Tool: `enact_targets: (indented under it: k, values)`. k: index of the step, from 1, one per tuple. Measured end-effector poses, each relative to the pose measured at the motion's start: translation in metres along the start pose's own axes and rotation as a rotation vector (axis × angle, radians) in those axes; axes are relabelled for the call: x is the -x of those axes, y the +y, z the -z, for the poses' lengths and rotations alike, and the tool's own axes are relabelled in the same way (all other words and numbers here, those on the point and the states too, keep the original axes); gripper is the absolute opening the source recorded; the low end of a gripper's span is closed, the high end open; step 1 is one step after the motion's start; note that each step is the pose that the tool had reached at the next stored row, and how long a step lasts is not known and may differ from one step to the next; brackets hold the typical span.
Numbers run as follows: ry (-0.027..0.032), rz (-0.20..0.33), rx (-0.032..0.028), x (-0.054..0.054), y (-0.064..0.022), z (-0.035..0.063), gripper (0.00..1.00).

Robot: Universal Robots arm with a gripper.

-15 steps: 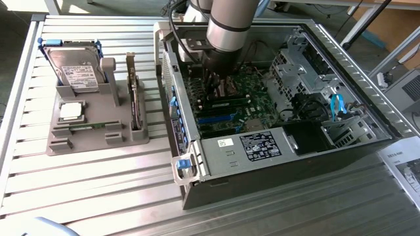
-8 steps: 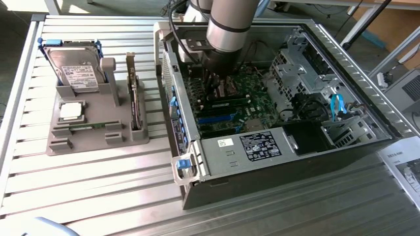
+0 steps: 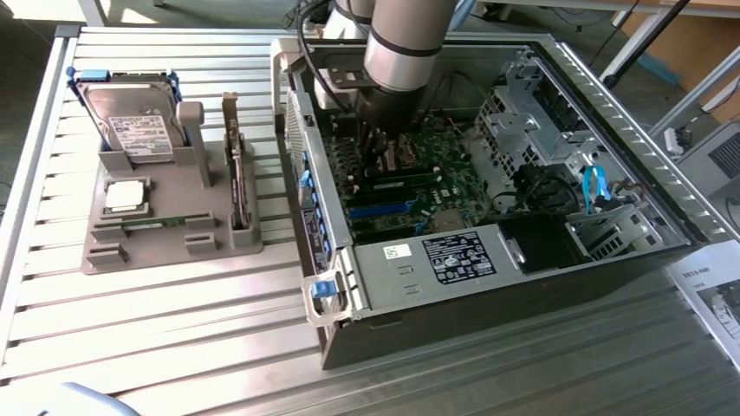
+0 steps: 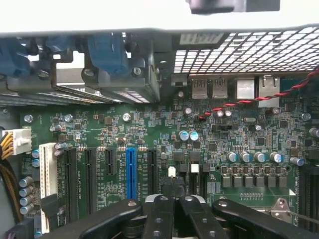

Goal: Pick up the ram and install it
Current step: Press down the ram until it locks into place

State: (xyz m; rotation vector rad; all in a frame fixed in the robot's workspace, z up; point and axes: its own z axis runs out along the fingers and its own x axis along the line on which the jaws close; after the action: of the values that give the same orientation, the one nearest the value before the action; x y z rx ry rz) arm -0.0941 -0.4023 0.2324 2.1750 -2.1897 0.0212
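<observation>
Slatted metal table (image 3: 173, 329): open computer case (image 3: 486, 286). Gripper (image 4: 172, 196) lowered inside case over motherboard (image 4: 149, 129), fingers drawn together, whether around anything unclear. Ram (image 3: 156, 222) lies in grey holder (image 3: 162, 247), beside case.
</observation>
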Motion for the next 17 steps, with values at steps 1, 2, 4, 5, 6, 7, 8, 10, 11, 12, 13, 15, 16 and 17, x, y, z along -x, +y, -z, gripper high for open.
enact_targets:
  k: [1,2,4,5,6,7,8,10,11,12,13,15,16,17]
  values:
    - [0.0008,0.000,0.0005,0.000,0.0001,0.0020,0.10]
    - [0.0009,0.000,0.0006,0.000,0.0002,0.0039,0.10]
    - [0.0010,0.000,0.0006,-0.001,0.0003,0.0082,0.10]
    - [0.0013,0.000,0.0006,-0.001,0.0004,0.0107,0.10]
    - [0.0014,0.000,0.0006,-0.001,0.0004,0.0130,0.10]
    - [0.0017,0.000,0.0006,-0.001,0.0005,0.0156,0.10]
    - [0.0020,0.000,0.0005,-0.001,0.0006,0.0180,0.10]
    - [0.0028,0.000,0.0006,-0.001,0.0007,0.0231,0.10]
    - [0.0032,0.000,0.0005,-0.001,0.0008,0.0257,0.10]
    - [0.0038,0.000,0.0006,-0.001,0.0008,0.0283,0.10]
    - [0.0043,0.000,0.0006,-0.001,0.0009,0.0309,0.10]
    - [0.0059,0.000,0.0006,-0.002,0.0010,0.0362,0.10]
    - [0.0067,0.000,0.0006,-0.002,0.0011,0.0388,0.10]
    - [0.0077,0.000,0.0006,-0.002,0.0012,0.0416,0.10]
